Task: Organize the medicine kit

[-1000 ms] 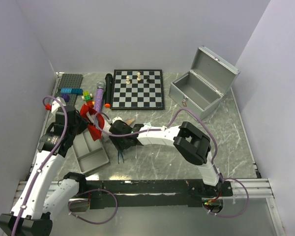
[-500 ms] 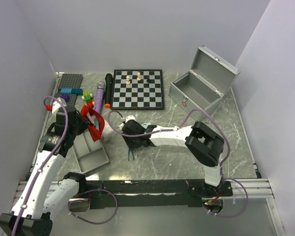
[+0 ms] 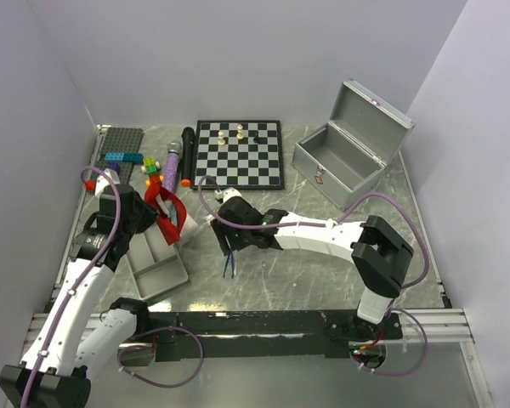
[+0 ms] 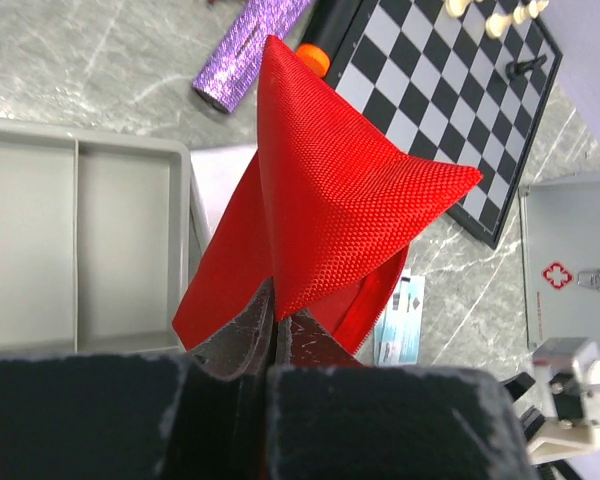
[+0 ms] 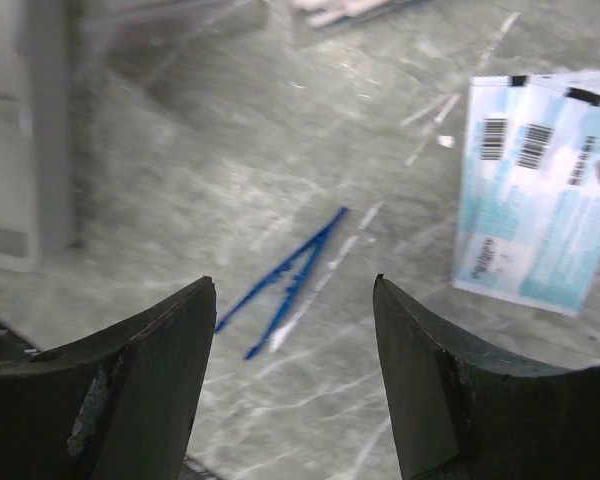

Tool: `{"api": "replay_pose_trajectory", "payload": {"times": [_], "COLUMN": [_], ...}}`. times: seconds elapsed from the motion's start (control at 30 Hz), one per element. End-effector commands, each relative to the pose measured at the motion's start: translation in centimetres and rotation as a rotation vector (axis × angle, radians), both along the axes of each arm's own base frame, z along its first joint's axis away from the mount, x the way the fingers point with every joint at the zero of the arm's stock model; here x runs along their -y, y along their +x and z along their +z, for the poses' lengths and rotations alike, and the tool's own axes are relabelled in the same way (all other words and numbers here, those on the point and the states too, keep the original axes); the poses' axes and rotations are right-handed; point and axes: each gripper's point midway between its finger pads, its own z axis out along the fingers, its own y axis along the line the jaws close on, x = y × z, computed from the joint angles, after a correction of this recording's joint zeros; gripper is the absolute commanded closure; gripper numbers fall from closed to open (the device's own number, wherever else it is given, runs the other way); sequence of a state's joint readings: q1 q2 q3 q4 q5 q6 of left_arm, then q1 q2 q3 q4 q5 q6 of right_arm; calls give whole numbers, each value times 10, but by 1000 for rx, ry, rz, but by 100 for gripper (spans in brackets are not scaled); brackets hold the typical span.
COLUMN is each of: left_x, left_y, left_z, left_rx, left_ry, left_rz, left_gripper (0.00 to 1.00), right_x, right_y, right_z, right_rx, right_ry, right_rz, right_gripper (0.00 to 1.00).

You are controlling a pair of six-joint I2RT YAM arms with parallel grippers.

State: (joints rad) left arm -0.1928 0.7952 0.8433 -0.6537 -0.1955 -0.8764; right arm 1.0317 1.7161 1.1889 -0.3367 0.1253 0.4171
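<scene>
Pinching the red cloth (image 4: 330,200) in our left gripper (image 4: 273,330) by the tray (image 4: 40,160) for stowing, we hang the right gripper (image 5: 292,330) wide open over the tweezers (image 5: 285,282) for pickup.

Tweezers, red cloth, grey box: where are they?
Tweezers (image 5: 318,238), right wrist view, near the joined end.
Red cloth (image 4: 330,190), left wrist view, middle of the fold.
Grey box (image 3: 331,178), top view, front wall.
</scene>
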Motion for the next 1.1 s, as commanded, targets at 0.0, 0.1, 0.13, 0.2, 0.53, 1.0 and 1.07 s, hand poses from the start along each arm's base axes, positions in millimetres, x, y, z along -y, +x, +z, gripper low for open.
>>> {"api": "replay_pose_trajectory", "payload": {"times": [0.0, 0.1, 0.13, 0.2, 0.53, 1.0, 1.07], "left_x": [6, 8, 8, 8, 9, 13, 13], "left_y": [7, 7, 6, 5, -1, 1, 1], "left_z": [8, 6, 4, 3, -3, -7, -9], "left_rx": [51, 49, 45, 41, 37, 29, 23], "left_ry": [-28, -32, -32, -31, -38, -48, -49], "left_rz": [-28, -32, -35, -39, -43, -61, -62], "left_gripper": [99, 99, 99, 99, 99, 99, 99], "right_x": [-12, -15, -14, -15, -17, 12, 19], "right_y": [-11, -13, -13, -12, -18, -31, -30], "right_z": [2, -13, -17, -25, -56, -89, -91], "right_rx": [-103, -146, -150, -159, -228, -270, -256], "right_ry": [29, -3, -18, -40, -104, -234, -245], "right_rz": [-34, -41, -47, -53, -43, -20, -32], "right_gripper": [30, 32, 32, 32, 37, 66, 70]}}
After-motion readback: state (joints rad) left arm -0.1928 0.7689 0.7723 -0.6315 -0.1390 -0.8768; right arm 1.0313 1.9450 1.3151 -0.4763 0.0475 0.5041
